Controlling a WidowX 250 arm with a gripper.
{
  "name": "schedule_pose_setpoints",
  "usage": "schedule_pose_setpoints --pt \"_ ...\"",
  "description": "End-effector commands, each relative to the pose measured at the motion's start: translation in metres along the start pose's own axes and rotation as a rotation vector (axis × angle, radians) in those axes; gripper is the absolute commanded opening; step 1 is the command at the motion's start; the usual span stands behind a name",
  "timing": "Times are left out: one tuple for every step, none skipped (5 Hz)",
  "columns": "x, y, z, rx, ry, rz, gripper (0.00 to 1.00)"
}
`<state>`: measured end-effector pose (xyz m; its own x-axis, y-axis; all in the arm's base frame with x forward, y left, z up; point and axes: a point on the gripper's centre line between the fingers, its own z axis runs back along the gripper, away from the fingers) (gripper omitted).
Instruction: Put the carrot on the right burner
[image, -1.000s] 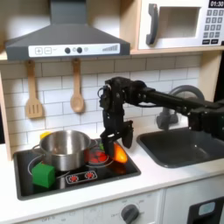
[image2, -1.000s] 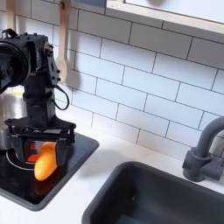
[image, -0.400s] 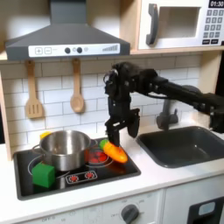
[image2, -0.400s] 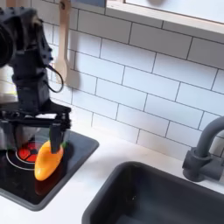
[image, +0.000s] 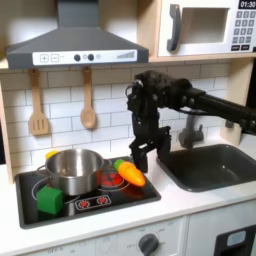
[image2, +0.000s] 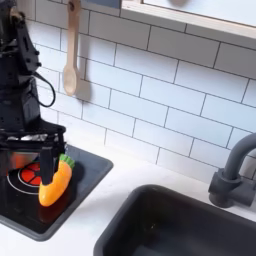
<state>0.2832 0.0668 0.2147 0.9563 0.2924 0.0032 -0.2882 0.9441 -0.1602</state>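
1. Nearest the first exterior view's camera, a green cube (image: 49, 199) sits on the front left corner of the stove (image: 150, 191), clear of my work, so I leave it be.
2. Behind the cube a pot (image: 72, 170) takes up the burner on the first exterior view's left, with a bit of a yellow piece (image: 49, 155) showing past its rim; that leaves the other burner as the only free spot.
3. On that free red burner (image: 108, 180) the carrot (image: 131, 173) lies on its side, green top toward the wall. In the second exterior view the carrot (image2: 53, 182) rests on the burner (image2: 26, 178), its thin end near the stove's edge. It lies flat and looks settled, so I judge the placing done.
4. Above and just beside the carrot hangs my gripper (image: 149, 152), jaws spread wide and holding nothing. In the second exterior view the gripper (image2: 27, 148) hangs to the left of the carrot's top, fingers apart, not touching it as far as I can tell.
5. Farther back, a wooden spatula and a wooden spoon hang on the tiled wall, and the sink (image: 205, 166) lies to the first exterior view's right, well apart from the carrot.
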Motion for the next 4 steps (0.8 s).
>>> schedule_pose_setpoints --pt "-0.027 0.001 0.002 -0.023 0.042 -0.007 1.00" --pt "-0.048 0.004 0.013 -0.044 -0.009 -0.018 1.00" --pt "-0.064 0.012 0.021 -0.061 -0.027 -0.011 1.00" --pt "-0.071 0.017 0.022 -0.054 -0.027 -0.008 1.00"
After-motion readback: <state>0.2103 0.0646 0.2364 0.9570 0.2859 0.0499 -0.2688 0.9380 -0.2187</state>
